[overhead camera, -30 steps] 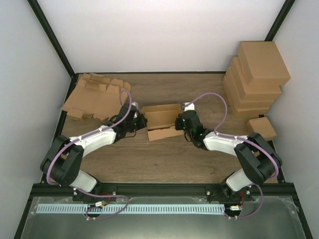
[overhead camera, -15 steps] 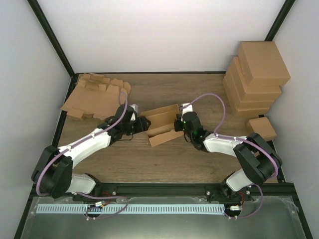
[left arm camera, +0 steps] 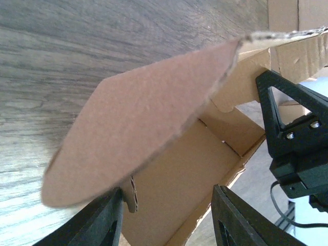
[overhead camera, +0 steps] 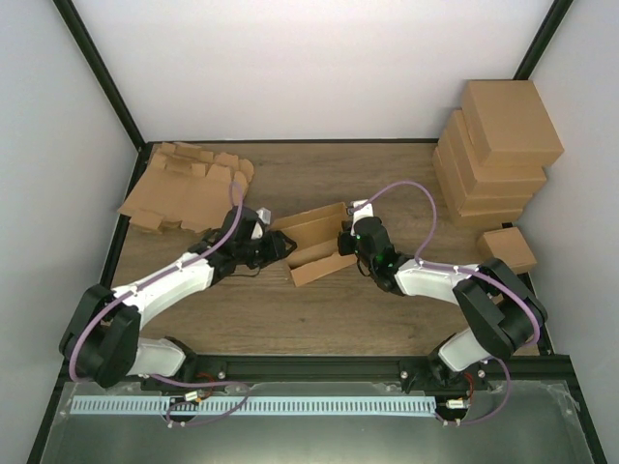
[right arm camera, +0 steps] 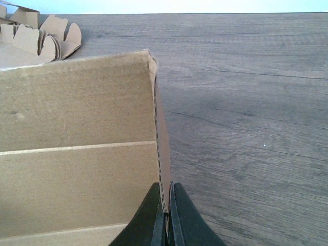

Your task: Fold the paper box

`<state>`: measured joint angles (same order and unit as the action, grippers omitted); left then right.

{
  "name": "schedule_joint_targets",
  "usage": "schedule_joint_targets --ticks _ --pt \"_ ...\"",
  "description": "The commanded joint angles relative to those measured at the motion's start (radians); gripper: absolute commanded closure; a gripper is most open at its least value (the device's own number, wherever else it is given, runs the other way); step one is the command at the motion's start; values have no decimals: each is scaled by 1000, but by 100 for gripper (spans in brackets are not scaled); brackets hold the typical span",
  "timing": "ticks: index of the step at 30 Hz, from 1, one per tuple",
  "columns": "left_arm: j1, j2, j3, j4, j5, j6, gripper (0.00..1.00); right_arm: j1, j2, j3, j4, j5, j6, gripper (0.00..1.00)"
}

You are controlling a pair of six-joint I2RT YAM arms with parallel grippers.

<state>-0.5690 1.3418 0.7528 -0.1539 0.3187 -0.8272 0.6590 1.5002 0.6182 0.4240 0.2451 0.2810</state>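
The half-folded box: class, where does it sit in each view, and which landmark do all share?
Top external: box at centre, between the arms.
Left wrist: box fills the middle, flap foremost.
Right wrist: box fills the left half.
Shared landmark: wooden table.

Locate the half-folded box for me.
Top view: the half-folded box sits mid-table between the left gripper and the right gripper, which pinches its right end.

Left pincer (left arm camera: 168,190) seemingly parted, right pincer (right arm camera: 165,186) pinched
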Motion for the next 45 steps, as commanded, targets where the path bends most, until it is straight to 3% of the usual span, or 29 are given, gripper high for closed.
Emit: schedule_joint_targets --ticks 1,17,22,26,30,35,43,45 --pt "2 12 -28 84 73 -76 50 12 -13 9 -18 5 -6 99" --pt "-5 87 -57 147 75 -72 50 11 -24 3 -17 6 -6 99" --pt "-9 8 -16 -12 21 32 32 11 -12 10 -18 14 -9 99" --pt "-8 -91 5 -179 -35 95 8 11 -7 14 -18 15 -9 99" --pt "-8 -190 13 -293 -81 124 0 12 -6 16 -15 16 -18 99" --pt "12 -208 93 -362 -114 218 0 12 -8 8 -7 3 -24 99" --pt "42 -52 388 -471 -191 520 0 11 -12 9 -13 -43 -53 99" --pt "41 12 448 -482 -147 623 8 11 -10 13 -17 -55 -59 99"
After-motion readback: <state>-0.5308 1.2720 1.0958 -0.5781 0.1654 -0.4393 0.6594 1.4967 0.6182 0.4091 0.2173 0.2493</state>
